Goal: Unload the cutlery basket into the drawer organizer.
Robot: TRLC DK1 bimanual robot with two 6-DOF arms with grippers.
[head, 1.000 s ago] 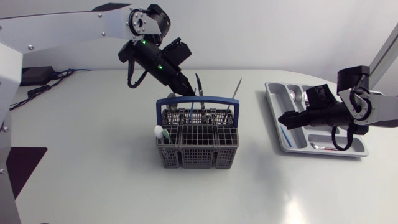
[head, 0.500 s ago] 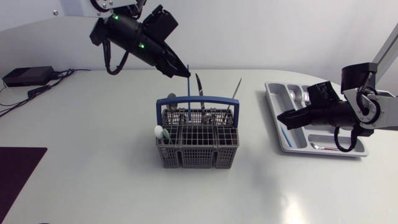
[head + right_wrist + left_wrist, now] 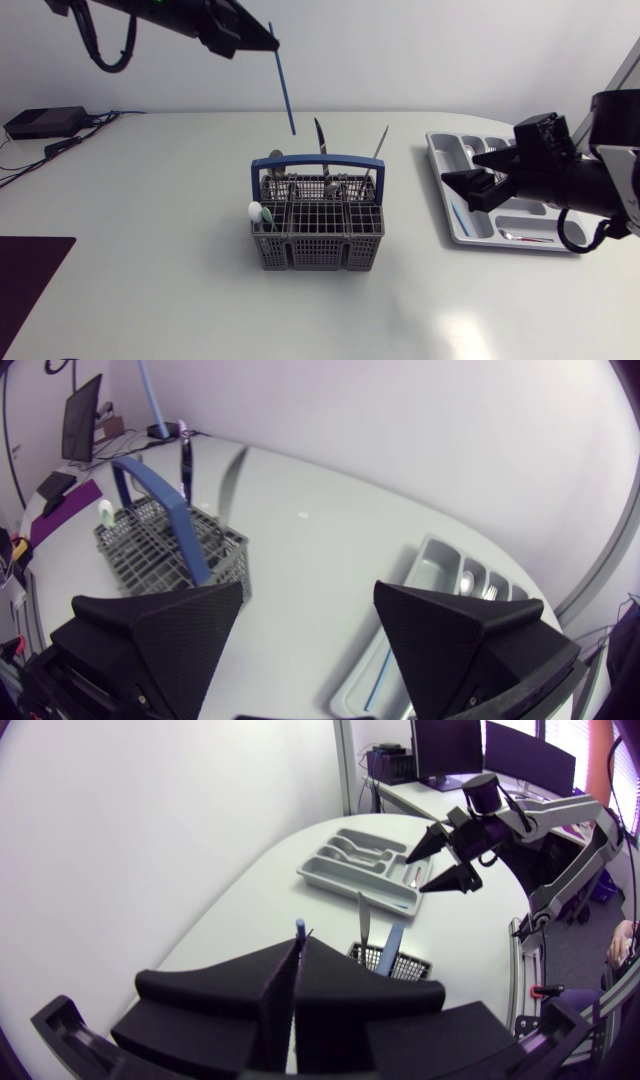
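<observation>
A thin blue stick (image 3: 285,88) now hangs in the air, tilted, its lower end above and behind the cutlery basket (image 3: 318,222) and touching nothing. A second ago it stood deep in the basket's back row; half a second ago its lower end was still level with the basket's blue handle. The left arm has risen and drawn back toward its own side, so only its dark end shows along the head view's top edge.

The left pincer (image 3: 299,955) is closed tightly on the stick's upper end. In the left wrist view the two fingers sit almost together, with the blue tip poking out just past them.

The basket stands mid-counter (image 3: 150,250), unmoved. A dark knife (image 3: 320,135) and a silver utensil (image 3: 381,142) stick up from its back row, and a white and green piece (image 3: 258,211) sits at one front corner.

The grey drawer organizer (image 3: 437,160) lies well apart from the basket on the right arm's side. A blue item (image 3: 457,215) lies in its long near compartment and a red-handled piece (image 3: 535,238) in its front one.

The right pincer (image 3: 309,592) hovers over the organizer's basket-side edge, spread wide and holding nothing. It sits higher than a second ago, and its tips point toward the basket
</observation>
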